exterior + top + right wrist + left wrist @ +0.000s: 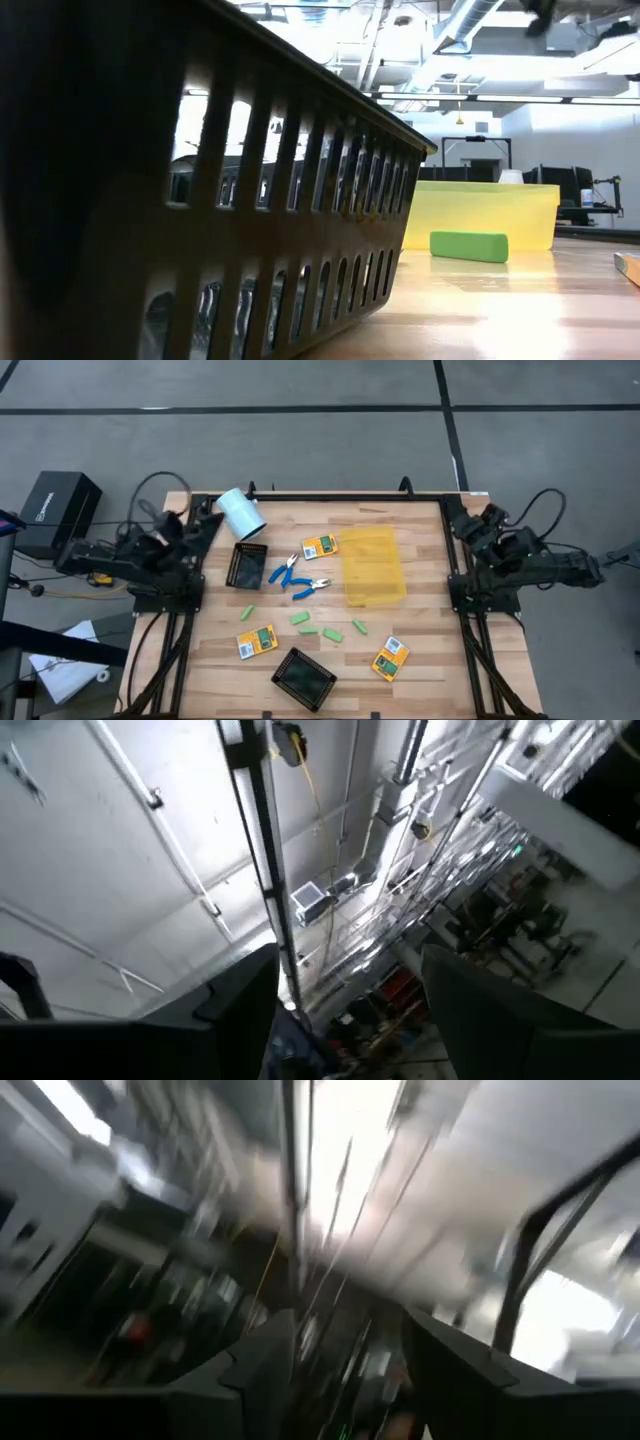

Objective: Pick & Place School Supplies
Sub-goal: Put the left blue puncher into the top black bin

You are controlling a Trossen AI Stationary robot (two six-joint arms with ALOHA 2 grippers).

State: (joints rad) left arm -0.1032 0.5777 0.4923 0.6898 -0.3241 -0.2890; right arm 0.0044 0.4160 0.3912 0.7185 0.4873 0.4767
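Containers are sitting across the wooden table: toward the left, a black tray is lying just beside a pale white-blue cylinder, which is resting on its side near the far-left corner; a second black tray is sitting at the near edge, and in the low view its slotted wall is blocking most of the sight. To the right of centre, a yellow translucent bin is lying with nothing visible inside it. Two blue-handled scissor-like tools are lying between the first tray and the bin. One yellow-orange pack is touching the bin's left side, another is lying near the front left, a third at the front right. Light-green pieces are lying scattered between them. The left gripper is hovering off the table's left edge beside the cylinder, fingers parted, holding nothing. The right gripper is moving fast at the right edge, fingers wide apart, empty.
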